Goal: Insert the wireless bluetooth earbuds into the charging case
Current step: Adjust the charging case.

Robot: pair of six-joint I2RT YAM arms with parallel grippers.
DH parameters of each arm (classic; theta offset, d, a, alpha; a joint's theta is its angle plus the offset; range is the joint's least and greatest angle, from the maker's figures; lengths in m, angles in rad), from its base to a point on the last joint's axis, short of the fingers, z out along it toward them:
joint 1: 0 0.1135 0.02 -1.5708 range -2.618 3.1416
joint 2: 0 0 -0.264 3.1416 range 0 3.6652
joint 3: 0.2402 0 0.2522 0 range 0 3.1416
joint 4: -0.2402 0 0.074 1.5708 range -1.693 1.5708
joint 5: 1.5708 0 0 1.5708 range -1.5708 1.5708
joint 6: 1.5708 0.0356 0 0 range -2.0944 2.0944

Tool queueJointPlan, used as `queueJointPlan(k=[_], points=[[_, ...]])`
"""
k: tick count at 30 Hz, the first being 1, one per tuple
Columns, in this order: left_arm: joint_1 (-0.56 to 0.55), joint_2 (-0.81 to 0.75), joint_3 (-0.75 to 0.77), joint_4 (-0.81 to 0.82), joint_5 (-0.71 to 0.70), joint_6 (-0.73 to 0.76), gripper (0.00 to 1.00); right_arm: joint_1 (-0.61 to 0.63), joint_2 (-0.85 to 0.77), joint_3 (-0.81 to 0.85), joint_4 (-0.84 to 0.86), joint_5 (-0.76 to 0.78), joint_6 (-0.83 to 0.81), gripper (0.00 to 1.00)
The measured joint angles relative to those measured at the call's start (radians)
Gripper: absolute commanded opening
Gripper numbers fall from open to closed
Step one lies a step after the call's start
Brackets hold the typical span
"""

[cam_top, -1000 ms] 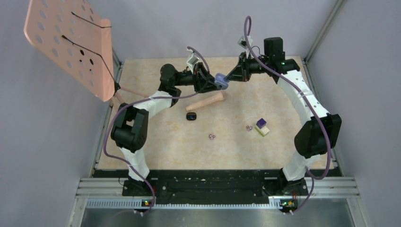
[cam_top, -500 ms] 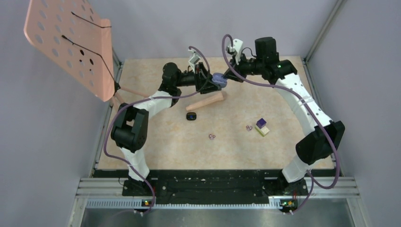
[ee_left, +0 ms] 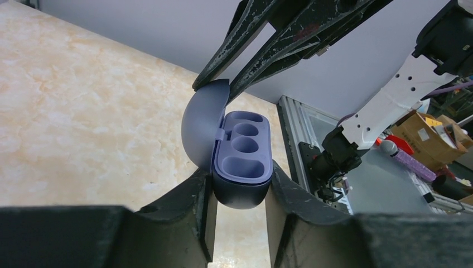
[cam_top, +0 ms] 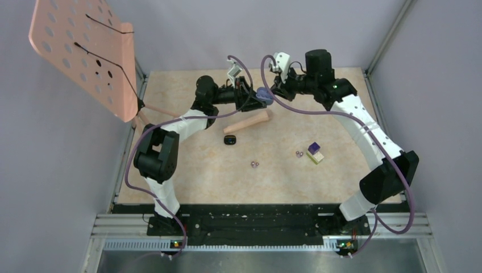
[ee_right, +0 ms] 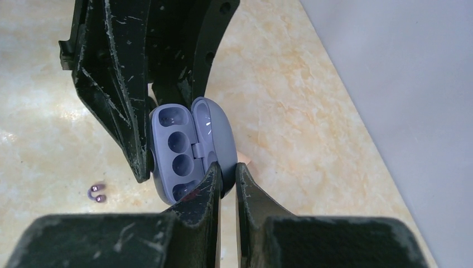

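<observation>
A bluish-purple charging case (ee_left: pixel 242 167) is held above the far part of the table, its lid (ee_left: pixel 203 128) swung open and its wells empty. My left gripper (ee_left: pixel 240 190) is shut on the case's body. From the other side, my right gripper (ee_right: pixel 227 173) is shut on the edge of the lid (ee_right: pixel 215 128). In the top view both grippers meet at the case (cam_top: pixel 262 94). One pinkish-purple earbud lies mid-table, one more (cam_top: pixel 299 153) to its right, and a small black box (cam_top: pixel 229 140) nearer the left arm.
A wooden cylinder (cam_top: pixel 247 121) lies just below the grippers. A purple-and-cream block (cam_top: pixel 314 152) stands right of the earbuds. A pink perforated board (cam_top: pixel 85 54) leans at the far left. Grey walls close in the table on three sides.
The right arm's wrist has turned at the case. The case has hardly moved between both grippers. The earbuds have not moved.
</observation>
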Motion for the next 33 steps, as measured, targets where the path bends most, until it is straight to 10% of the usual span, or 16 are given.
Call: queueJointPlan(k=[6,11,17,24,33], points=[[0.000,0.008,0.000,0.031,0.012,-0.012,0.00,0.012,-0.015,-0.015,0.010,0.028,-0.009,0.03],[0.001,0.016,-0.001,0.056,0.012,-0.012,0.00,0.016,-0.016,-0.015,0.006,0.042,0.022,0.51],[0.013,0.016,-0.021,0.092,0.016,-0.016,0.00,0.007,-0.017,0.092,-0.093,0.042,0.159,0.61],[0.028,0.016,-0.021,0.120,0.007,-0.024,0.00,-0.055,-0.089,0.170,-0.150,-0.022,0.314,0.52],[0.043,0.000,-0.089,0.083,-0.054,-0.022,0.00,-0.117,-0.166,-0.348,-0.186,0.063,0.323,0.15]])
